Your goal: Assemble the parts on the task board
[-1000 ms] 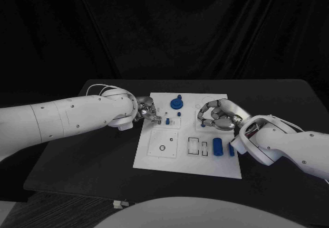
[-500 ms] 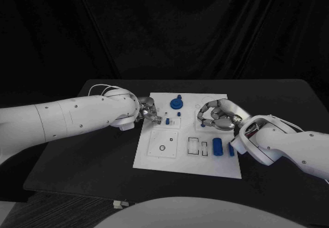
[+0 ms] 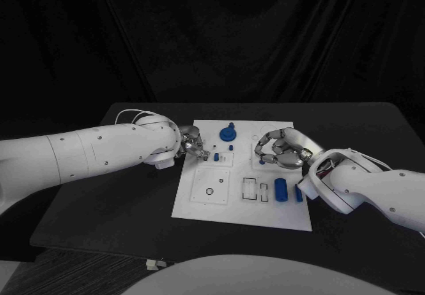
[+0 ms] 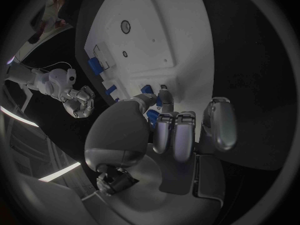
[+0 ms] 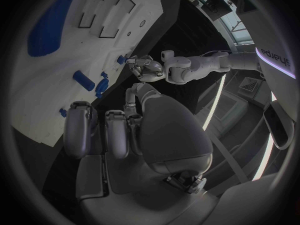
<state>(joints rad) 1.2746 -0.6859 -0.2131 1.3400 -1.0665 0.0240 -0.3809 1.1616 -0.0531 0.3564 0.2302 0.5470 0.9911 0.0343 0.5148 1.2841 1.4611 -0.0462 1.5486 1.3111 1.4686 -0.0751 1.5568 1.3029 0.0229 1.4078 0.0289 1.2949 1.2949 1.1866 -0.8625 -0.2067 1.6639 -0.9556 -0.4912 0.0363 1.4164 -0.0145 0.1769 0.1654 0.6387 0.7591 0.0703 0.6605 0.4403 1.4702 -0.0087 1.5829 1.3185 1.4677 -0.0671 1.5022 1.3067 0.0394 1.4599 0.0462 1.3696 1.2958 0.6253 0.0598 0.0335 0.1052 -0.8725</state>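
Note:
The white task board (image 3: 202,200) lies in the middle of the black table. My left hand (image 3: 190,147) hovers over the board's left edge with thumb and fingers nearly shut; a small blue part (image 3: 215,157) stands on the board just right of the fingertips. My right hand (image 3: 282,149) hangs over the board's right side with its fingers curled in and nothing in them. A tiny blue part (image 3: 263,163) sits just below it. A blue knob (image 3: 228,131) stands at the board's far end.
A blue cylinder (image 3: 280,189) and a slimmer blue piece (image 3: 298,193) lie near the board's right edge, beside empty rectangular slots (image 3: 255,188). A ring-shaped recess (image 3: 210,191) is on the left plate. Bare black table (image 3: 115,203) surrounds the board.
My left hand has crept slightly right, towards the small blue part's spot on the board. The right hand has stayed put.

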